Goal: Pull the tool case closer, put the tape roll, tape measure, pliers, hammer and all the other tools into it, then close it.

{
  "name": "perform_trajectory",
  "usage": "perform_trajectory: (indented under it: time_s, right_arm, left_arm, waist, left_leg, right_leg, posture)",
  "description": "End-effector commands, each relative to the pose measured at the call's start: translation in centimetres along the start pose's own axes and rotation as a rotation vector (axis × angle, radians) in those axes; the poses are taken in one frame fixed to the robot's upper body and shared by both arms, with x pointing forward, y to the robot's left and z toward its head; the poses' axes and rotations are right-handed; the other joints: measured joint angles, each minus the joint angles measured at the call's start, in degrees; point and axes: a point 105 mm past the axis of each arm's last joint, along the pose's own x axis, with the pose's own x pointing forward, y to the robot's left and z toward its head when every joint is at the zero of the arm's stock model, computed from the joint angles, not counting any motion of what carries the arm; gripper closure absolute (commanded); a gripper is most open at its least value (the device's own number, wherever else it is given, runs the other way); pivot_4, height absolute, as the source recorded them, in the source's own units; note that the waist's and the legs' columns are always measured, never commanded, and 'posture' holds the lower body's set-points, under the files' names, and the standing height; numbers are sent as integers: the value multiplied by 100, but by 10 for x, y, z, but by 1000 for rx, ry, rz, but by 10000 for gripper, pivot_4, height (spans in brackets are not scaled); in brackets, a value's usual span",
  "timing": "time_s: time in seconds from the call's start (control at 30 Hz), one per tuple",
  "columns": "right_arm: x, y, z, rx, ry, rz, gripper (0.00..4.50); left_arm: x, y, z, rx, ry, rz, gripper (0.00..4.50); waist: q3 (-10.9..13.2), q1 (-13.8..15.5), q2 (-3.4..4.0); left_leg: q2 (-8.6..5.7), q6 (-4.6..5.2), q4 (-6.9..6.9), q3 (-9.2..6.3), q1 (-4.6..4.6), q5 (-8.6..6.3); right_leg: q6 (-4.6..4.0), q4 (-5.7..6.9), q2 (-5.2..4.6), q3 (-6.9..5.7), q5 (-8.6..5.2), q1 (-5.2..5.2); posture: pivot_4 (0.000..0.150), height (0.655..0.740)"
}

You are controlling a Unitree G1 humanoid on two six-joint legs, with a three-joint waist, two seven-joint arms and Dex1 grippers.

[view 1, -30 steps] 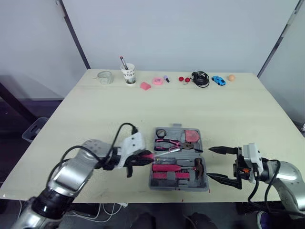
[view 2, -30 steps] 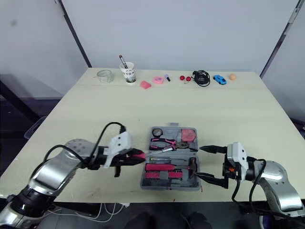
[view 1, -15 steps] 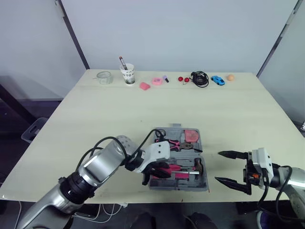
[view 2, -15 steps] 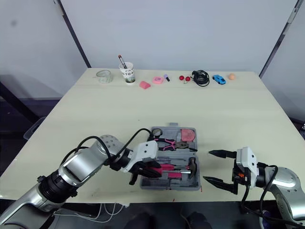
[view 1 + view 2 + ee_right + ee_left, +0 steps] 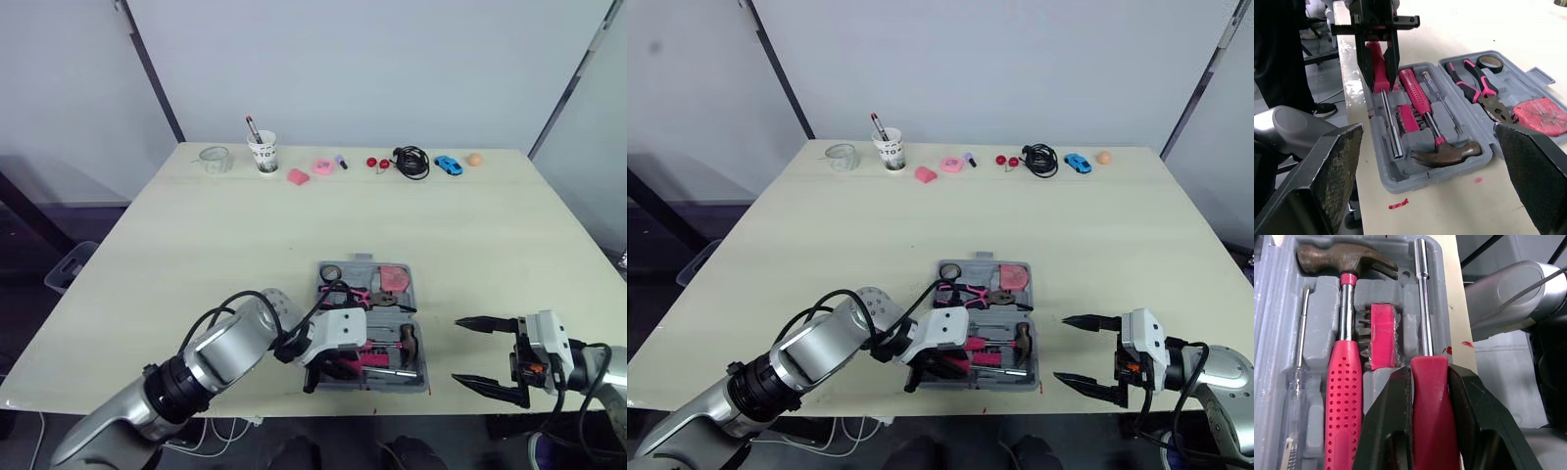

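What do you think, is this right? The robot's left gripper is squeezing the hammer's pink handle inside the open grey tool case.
Not quite. The left gripper is squeezing the pink-handled screwdriver, not the hammer. The hammer lies free in the slot beside it, inside the open grey tool case. The left wrist view shows this.

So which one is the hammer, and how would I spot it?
Look at the grey tool case lying open at the near edge of the table. In its nearer half, the hammer lies beside a thin clear screwdriver. It alone has a brown claw head and a red grip dotted with holes.
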Motion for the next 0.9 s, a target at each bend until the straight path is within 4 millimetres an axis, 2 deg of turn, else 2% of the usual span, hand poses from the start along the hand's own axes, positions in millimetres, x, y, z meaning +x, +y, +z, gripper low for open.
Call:
perform_trajectory:
  time_s: [0.03, 0.2, 0.57, 0.9]
  right_arm:
    - [-1, -1, 6, -31, -9, 1, 0]
    - [-1, 1, 7, -29, -8, 1, 0]
    - [0, 0, 9, -30, -10, -8, 0]
    - [1, 1, 10, -32, -11, -18, 0]
  left_arm:
    - [2, 1, 5, 31, 11, 3, 39011]
    - [7, 0, 0, 28, 31, -2, 39011]
    - [18, 5, 5, 18, 13, 1, 39011]
    - [21, -2, 1, 5, 3, -25, 39011]
  waist:
    - [0, 2, 0]
    - [0, 5, 0]
    - [0, 11, 0]
    - [0, 12, 1]
  left_leg:
    - [0, 0, 0, 0, 0, 0]
    - [0, 0, 0, 0, 0, 0]
    - [0, 0, 1, -1, 0, 0]
    - [0, 0, 1, -1, 0, 0]
  right_leg:
    - [0, 0, 0, 0, 0, 0]
    - [0, 0, 1, 0, 0, 0]
    - [0, 1, 1, 0, 0, 1]
    - [0, 1, 0, 0, 0, 1]
  posture:
    - [1500, 7400]
    - [1500, 7400]
    - [1500, 7400]
    - [1500, 7400]
